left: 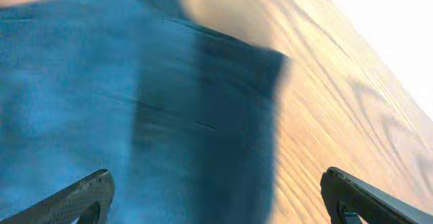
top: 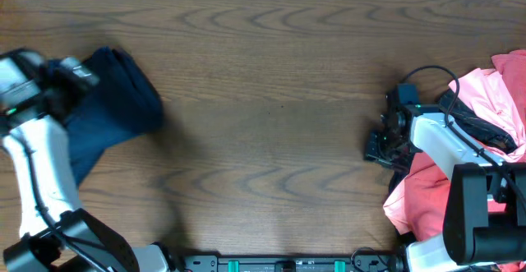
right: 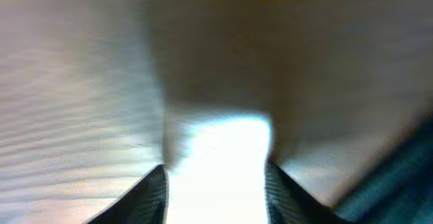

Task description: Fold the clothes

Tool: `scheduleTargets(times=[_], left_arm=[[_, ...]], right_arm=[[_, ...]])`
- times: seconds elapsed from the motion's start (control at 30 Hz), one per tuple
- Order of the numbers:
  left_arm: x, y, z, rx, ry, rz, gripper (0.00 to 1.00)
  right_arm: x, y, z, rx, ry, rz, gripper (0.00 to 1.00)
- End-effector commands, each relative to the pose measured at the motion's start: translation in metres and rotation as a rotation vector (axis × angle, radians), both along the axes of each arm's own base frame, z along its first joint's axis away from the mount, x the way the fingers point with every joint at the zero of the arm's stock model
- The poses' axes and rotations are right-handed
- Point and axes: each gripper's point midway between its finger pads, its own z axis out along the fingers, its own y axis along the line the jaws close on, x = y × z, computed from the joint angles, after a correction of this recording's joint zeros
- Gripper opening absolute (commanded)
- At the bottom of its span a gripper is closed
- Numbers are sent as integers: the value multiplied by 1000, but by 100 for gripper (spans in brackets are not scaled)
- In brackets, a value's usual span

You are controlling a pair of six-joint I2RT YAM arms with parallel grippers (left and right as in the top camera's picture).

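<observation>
A navy blue garment (top: 111, 108) lies folded and bunched at the table's far left. In the left wrist view it (left: 101, 102) fills the left side, with its edge on the wood. My left gripper (top: 76, 72) hovers over the garment's upper left part. Its fingers (left: 216, 193) are spread wide and hold nothing. A heap of pink clothes (top: 493, 132) lies at the right edge, partly under my right arm. My right gripper (top: 380, 146) is just left of the heap, low over bare wood. Its fingers (right: 215, 187) are apart and empty, and that view is blurred.
The wooden table (top: 271, 99) spans the whole view. Black cables (top: 460, 99) run over the pink heap by the right arm. The arm bases (top: 288, 264) sit along the front edge.
</observation>
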Motion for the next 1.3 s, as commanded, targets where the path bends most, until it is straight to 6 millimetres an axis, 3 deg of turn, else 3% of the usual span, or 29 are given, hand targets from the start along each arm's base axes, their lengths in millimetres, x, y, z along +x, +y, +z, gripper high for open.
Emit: scheduleTargets(times=[0.0, 0.17, 0.33, 0.4, 0.63, 0.8, 1.0, 1.1, 1.27], left_arm=[[16, -61, -16, 19, 52, -224, 98], [13, -153, -51, -20, 195, -458, 98], [-34, -211, -94, -68, 465, -604, 98], [-57, -221, -104, -89, 572, -634, 98], [-137, -223, -102, -164, 899, -641, 98], [-169, -223, -92, -176, 988, -651, 98], [-178, -231, -84, -66, 834, -715, 98], [-181, -240, -78, -13, 677, -752, 98], [-185, -238, -61, 120, 390, -708, 98]], right_arm=[[12, 30, 5, 183, -62, 70, 55], [33, 34, 11, 208, -161, 133, 75], [43, 24, 28, 185, -169, 169, 95], [43, 19, 38, 183, -148, 169, 99], [29, 8, 73, 192, -50, 168, 99], [22, 8, 87, 189, -70, 167, 99], [14, -2, 111, 118, -181, 118, 99], [10, -6, 129, 84, -312, 119, 99], [-5, -14, 157, 2, -564, 120, 99]])
